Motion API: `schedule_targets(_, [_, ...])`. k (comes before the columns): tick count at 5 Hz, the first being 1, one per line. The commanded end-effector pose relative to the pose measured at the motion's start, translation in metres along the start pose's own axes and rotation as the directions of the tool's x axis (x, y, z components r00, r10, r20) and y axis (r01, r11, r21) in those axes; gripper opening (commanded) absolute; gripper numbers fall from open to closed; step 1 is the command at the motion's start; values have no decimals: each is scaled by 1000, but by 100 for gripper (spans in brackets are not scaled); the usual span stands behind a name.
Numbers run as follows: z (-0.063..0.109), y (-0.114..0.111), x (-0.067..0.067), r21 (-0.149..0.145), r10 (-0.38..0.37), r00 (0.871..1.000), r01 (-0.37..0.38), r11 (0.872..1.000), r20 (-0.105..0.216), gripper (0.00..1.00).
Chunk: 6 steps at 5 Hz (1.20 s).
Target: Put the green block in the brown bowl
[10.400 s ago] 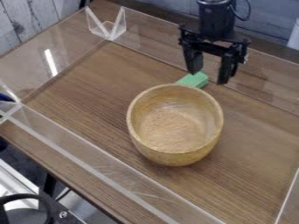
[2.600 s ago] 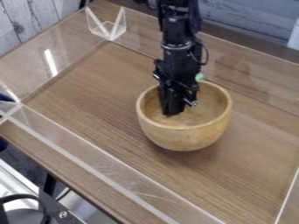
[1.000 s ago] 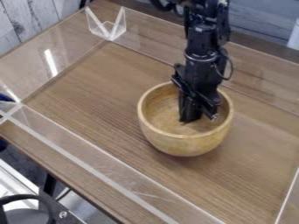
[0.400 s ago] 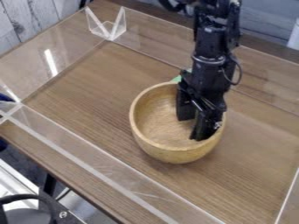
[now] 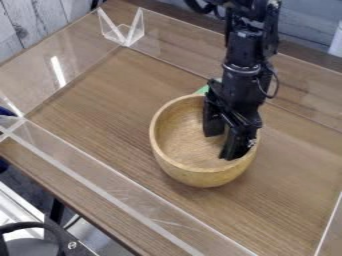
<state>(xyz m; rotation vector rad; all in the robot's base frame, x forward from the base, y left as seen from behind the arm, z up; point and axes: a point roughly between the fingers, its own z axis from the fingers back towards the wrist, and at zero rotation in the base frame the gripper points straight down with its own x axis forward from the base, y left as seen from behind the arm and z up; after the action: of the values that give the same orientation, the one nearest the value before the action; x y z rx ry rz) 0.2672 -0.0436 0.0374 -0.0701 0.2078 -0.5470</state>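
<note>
Brown wooden bowl [image 5: 198, 178]: may tip or skid into the block if the hand catches its wall while rising.
Black robot hand [image 5: 226, 138]: released, fingers apart over the bowl's right side; the fingertips blur into dark shapes.
Light-green block [image 5: 203, 90]: on the counter [image 5: 100, 95] behind the bowl, outside it, mostly hidden; a blind reach could miss.

Bright glare streaks the brown wooden table [image 5: 83, 84] here, its grain running lengthwise! Grey wood-look planking [image 5: 24, 24] shows beyond one corner, and dark shadow sits below the near edge.
</note>
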Motion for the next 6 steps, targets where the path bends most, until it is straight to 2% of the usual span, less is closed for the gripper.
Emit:
schedule_targets(1, [38,-5,10,94,-48,993,37,995,111,100])
schedule_targets(2, [37,-8,11,137,-102,989,88,987,104,100])
schedule_targets(4, [38,-8,8,137,-134,985,119,983,104,100])
schedule_targets(5, [41,-7,8,150,-123,984,104,983,126,100])
schedule_targets(6, [55,-11,3,149,-134,977,110,983,163,100])
